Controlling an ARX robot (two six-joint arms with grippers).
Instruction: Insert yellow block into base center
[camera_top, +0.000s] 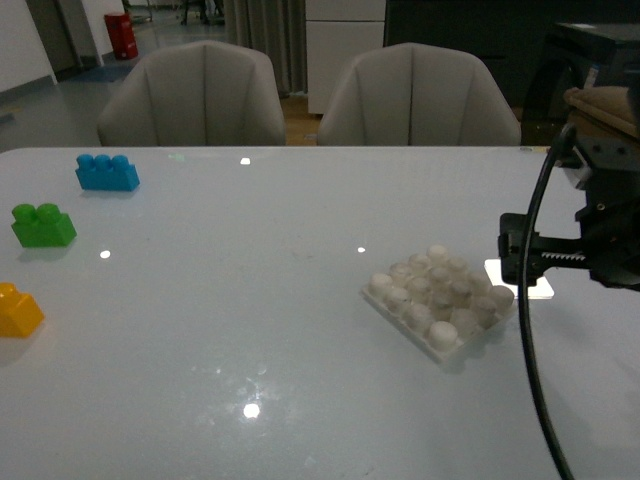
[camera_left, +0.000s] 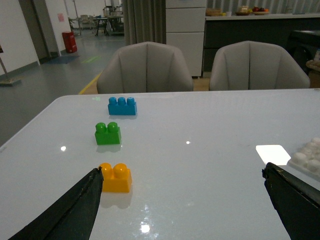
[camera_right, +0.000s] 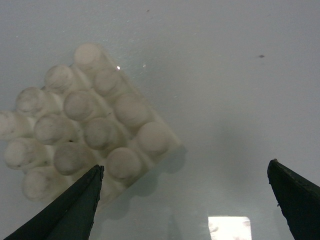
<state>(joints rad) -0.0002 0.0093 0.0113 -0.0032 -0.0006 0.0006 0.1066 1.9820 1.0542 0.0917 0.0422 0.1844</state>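
The yellow block (camera_top: 18, 310) lies on the white table at the far left edge; in the left wrist view (camera_left: 115, 177) it sits just by one fingertip of my open, empty left gripper (camera_left: 182, 169). The left gripper is not in the front view. The base (camera_top: 438, 300), a whitish studded square plate, lies right of centre with nothing on it. My right gripper (camera_top: 512, 252) is open and empty, just right of the base and above the table. In the right wrist view the base (camera_right: 85, 130) lies off to one side of the open gripper (camera_right: 185, 166), partly behind one finger.
A green brick (camera_top: 42, 225) and a blue brick (camera_top: 107, 172) lie beyond the yellow block on the left. A white rectangle (camera_top: 540, 288) of reflected light shows on the table beside the base under the right gripper. A black cable (camera_top: 527, 330) hangs from the right arm. Two chairs (camera_top: 195, 95) stand behind the table.
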